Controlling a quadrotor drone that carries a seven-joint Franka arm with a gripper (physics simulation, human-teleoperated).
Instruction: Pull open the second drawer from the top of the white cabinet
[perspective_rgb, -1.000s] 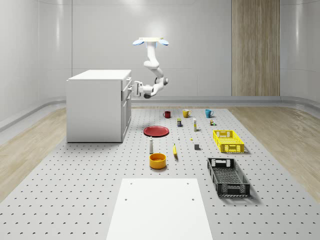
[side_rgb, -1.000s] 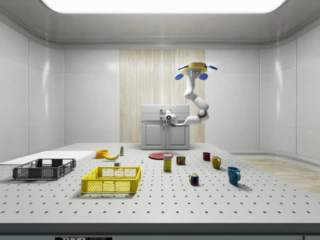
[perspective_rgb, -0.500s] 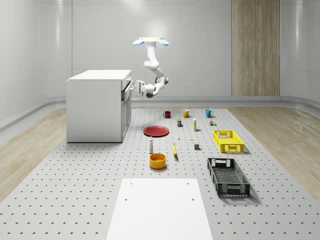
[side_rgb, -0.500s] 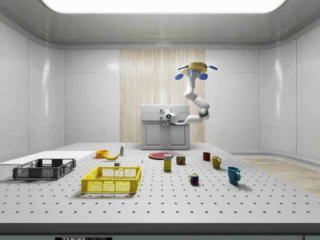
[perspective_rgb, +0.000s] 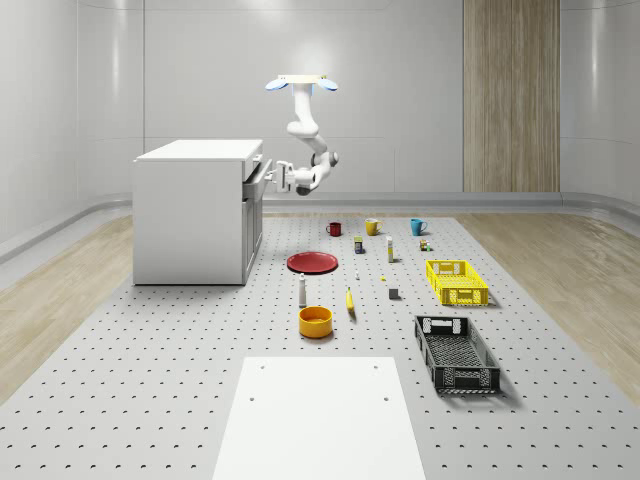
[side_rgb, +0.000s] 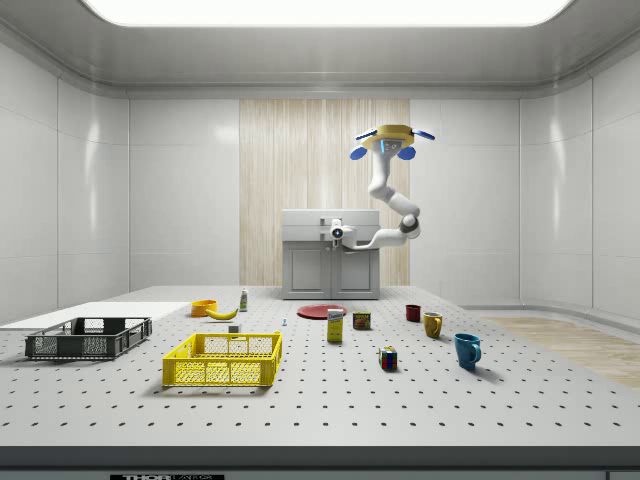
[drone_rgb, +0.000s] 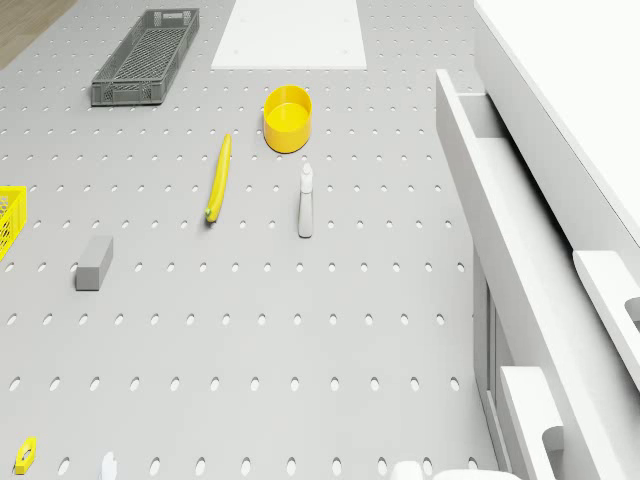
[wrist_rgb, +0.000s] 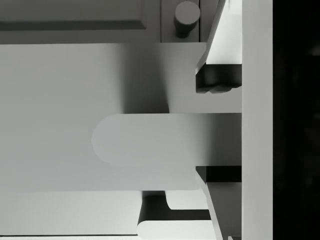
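A boxy white cabinet is standing upright on the perforated desk, toward the whole-scene view's left; its front is facing that view's right; a drawer near the top is sticking out partway from the front; its open trough is showing in the drone view.

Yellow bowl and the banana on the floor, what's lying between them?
In the drone view, nothing lies between the yellow bowl and the banana; a small white bottle is near them, apart from both; the whole-scene view shows it too.
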